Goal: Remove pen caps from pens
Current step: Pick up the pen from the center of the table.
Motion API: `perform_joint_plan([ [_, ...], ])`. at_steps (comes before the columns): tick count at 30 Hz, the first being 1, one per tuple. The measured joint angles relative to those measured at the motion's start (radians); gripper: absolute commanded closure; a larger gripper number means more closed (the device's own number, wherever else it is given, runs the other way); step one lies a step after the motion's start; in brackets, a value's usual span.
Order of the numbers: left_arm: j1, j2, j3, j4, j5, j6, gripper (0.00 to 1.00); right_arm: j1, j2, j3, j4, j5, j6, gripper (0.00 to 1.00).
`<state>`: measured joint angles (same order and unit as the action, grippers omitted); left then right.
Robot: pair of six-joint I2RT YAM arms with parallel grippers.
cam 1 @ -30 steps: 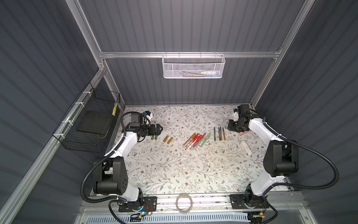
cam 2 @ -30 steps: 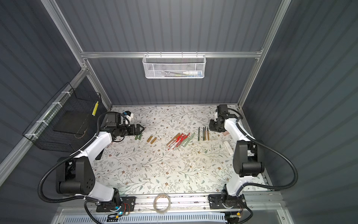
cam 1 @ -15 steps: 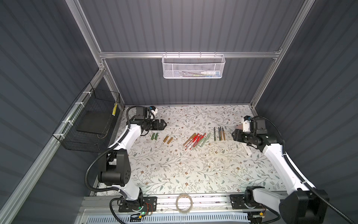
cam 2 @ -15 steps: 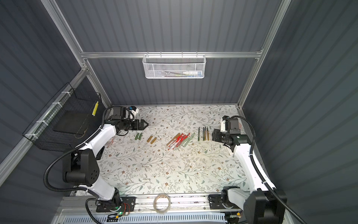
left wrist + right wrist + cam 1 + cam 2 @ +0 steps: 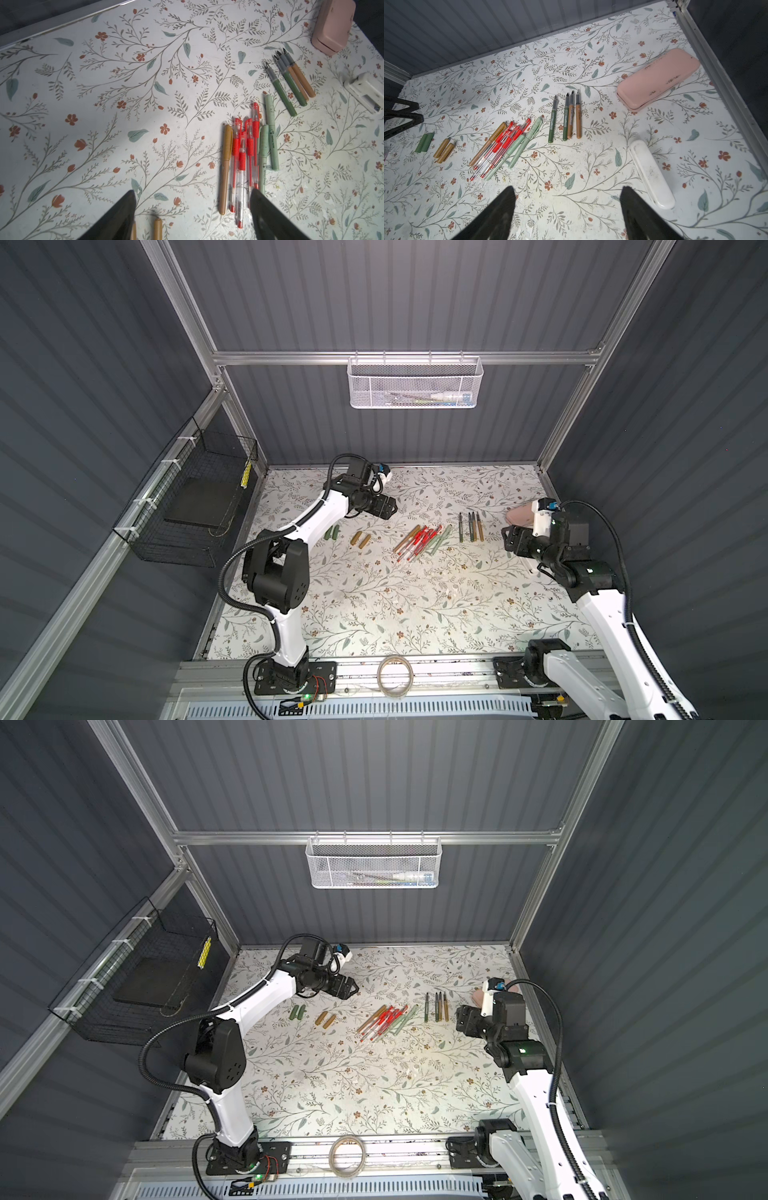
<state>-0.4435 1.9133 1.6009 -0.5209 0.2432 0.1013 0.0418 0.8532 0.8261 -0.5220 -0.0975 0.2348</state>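
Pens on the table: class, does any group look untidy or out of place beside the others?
The capped pens in the middle lie in a crossed, overlapping heap, while the four uncapped pens form a neat row and the loose caps sit in tidy pairs.

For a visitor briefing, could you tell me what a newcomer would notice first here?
The bright red pens bunched at mid-table stand out first against the floral table. Toward the right arm, four uncapped pens lie in a row, and four loose caps lie toward the left arm.
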Motion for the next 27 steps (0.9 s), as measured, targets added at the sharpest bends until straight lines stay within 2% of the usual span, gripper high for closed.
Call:
perform_joint_plan([
  [8,-0.121,0.181,0.158,-0.062,-0.086,0.058,0.22,0.000,-0.047,-0.010,0.007,0.016,-0.001,0.05],
  [13,-0.174,0.290,0.246,-0.101,-0.147,0.080,0.36,0.000,-0.065,-0.013,0.008,0.024,0.000,0.04],
  [27,-0.185,0.433,0.373,-0.160,-0.211,0.079,0.40,0.000,-0.071,-0.016,0.014,0.034,0.000,0.03],
])
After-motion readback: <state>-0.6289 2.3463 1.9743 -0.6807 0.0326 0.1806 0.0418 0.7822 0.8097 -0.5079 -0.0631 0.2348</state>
